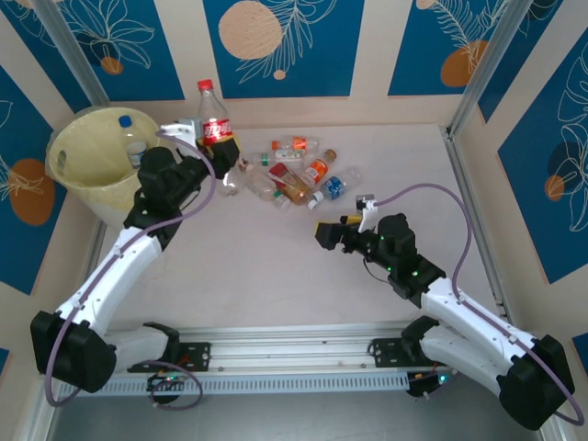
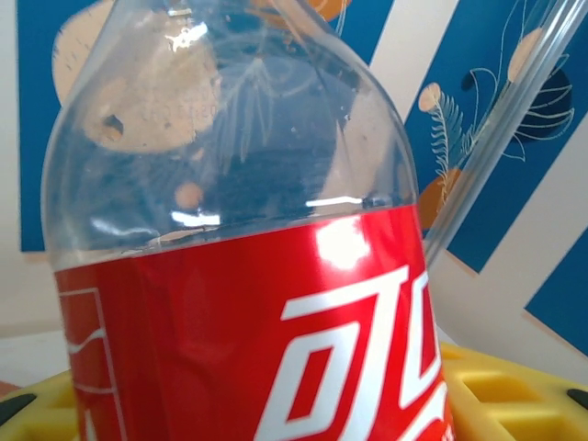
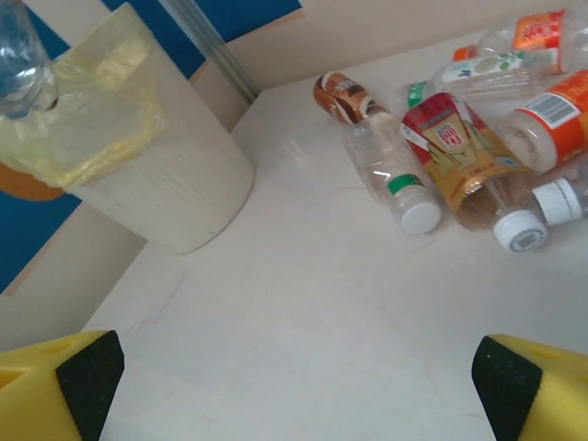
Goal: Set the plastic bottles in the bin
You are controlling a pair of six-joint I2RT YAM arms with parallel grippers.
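From above, we see the left jaws pinching a red-label bottle (image 1: pixel 213 129) upright just beside the bin (image 1: pixel 87 175), which has a blue-capped bottle (image 1: pixel 126 121) inside. The right jaws stand spread wide over the bare surface (image 1: pixel 276 276), near the heap of small bottles (image 1: pixel 299 175). At the left wrist, the red-label bottle (image 2: pixel 239 322) sits close between the fingers (image 2: pixel 501 386). At the right wrist, we find the fingers (image 3: pixel 60 386) far apart at the bottom corners, the bin (image 3: pixel 175 184) on the left and the heap of small bottles (image 3: pixel 459 138) on the right.
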